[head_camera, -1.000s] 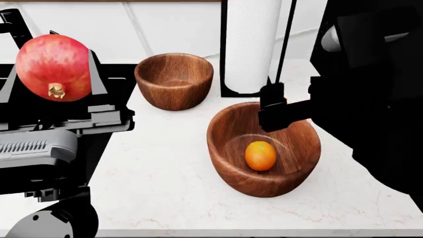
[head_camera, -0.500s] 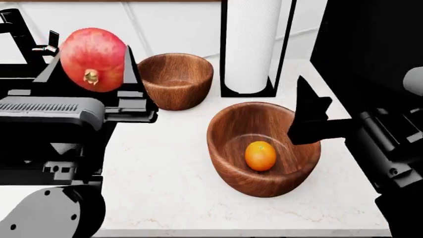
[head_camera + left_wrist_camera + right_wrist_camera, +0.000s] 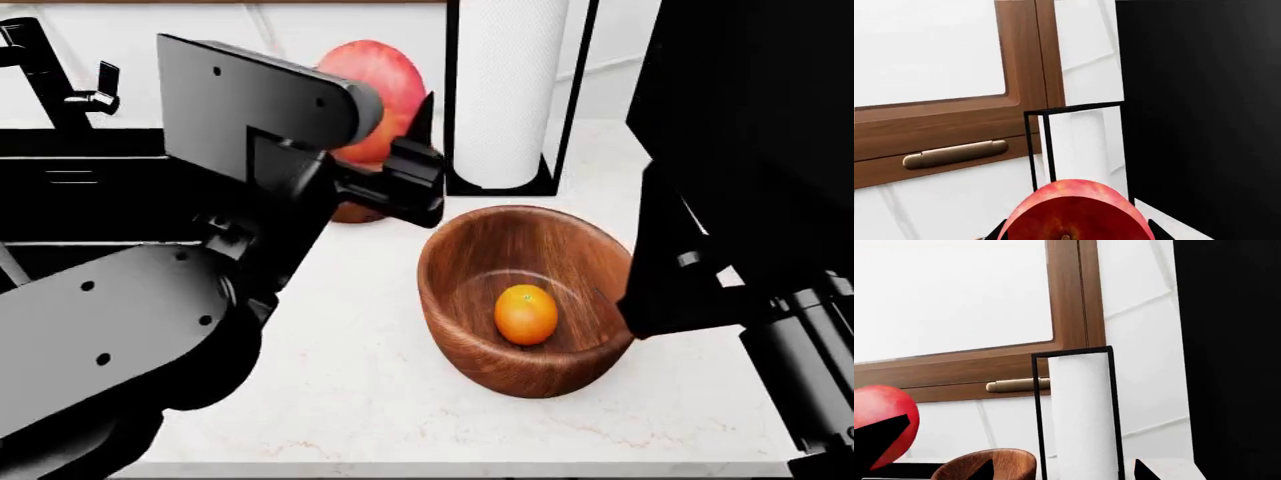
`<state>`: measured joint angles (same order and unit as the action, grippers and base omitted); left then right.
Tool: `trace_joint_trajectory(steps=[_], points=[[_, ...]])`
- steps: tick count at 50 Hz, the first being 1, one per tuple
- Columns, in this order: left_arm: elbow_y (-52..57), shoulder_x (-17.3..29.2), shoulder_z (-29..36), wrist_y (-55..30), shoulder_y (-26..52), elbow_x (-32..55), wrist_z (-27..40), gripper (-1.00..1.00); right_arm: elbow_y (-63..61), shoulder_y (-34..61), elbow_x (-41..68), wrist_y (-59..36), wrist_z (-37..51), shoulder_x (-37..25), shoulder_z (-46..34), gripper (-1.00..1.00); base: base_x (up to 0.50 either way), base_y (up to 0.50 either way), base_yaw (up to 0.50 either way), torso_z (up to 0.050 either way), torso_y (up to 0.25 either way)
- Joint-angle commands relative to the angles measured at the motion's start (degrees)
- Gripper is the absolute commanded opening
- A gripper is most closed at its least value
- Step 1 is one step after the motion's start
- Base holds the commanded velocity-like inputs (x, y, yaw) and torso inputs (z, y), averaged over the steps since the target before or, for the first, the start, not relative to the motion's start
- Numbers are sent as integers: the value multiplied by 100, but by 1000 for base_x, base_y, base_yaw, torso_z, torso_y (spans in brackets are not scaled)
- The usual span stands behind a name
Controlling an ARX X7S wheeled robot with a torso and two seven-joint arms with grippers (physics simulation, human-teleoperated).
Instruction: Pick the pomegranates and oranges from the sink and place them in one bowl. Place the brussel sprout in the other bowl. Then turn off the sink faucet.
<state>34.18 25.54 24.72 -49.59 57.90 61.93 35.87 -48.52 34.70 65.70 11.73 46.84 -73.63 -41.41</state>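
Red pomegranate [image 3: 378, 95] sits clamped in left pincer [image 3: 400, 150]; only head view shows orange [image 3: 526, 314] in larger bowl [image 3: 467, 330] on white marble surface [image 3: 347, 390]. Right pincer [image 3: 1061, 471] seemingly apart.

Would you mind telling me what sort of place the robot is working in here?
Most likely a home kitchen: a black faucet stands by a white marble-look counter, a paper towel roll sits in a black holder, and a wooden bowl holds an orange.

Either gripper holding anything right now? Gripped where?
The left gripper holds a pomegranate, its fingers clamped on the fruit's opposite sides. The right gripper shows nothing between its fingers, so it appears empty.
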Motion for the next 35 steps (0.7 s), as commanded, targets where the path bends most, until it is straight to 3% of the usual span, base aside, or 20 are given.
trace_joint_trajectory(steps=[1,16,35], points=[[-615,-315,86,-916,846,1314,238,-100,-40,-328,-362,426,-37,-109,45,100,0,0,0,0,0],[-1181,-649,515,-1329,1130,1692,102,-100,-72,-437,-533,656,-215,-122,74,100,0,0,0,1,1],[-1551,-1042,686,-1160,1279,1648,-141,-100,-58,-636,-618,1020,-288,-231,124,100,0,0,0,0,1]])
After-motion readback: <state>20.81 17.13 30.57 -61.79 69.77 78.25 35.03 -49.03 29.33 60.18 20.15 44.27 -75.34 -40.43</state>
